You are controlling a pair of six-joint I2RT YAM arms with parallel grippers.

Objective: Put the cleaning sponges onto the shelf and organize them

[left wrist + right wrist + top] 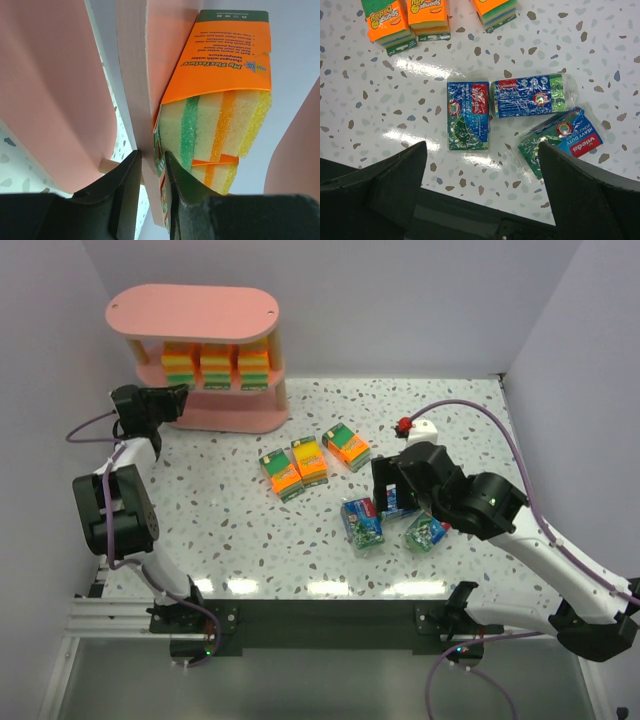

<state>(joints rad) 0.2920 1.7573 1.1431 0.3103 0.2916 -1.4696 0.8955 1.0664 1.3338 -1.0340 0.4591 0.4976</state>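
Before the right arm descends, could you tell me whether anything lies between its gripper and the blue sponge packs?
Nothing visible does. The blue packs lie uncovered on the table directly under the open right gripper; the orange packs sit farther off, outside that path.

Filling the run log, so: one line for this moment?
left gripper: at shelf | right gripper: open above blue packs | shelved: three orange packs | table: three loose orange packs, three blue

Left arm (pixel 112 510) and right arm (pixel 545 550): white links, bulky black joints, purple cables (pixel 462 403) (one each), black gripper fingers (pixel 385 185).
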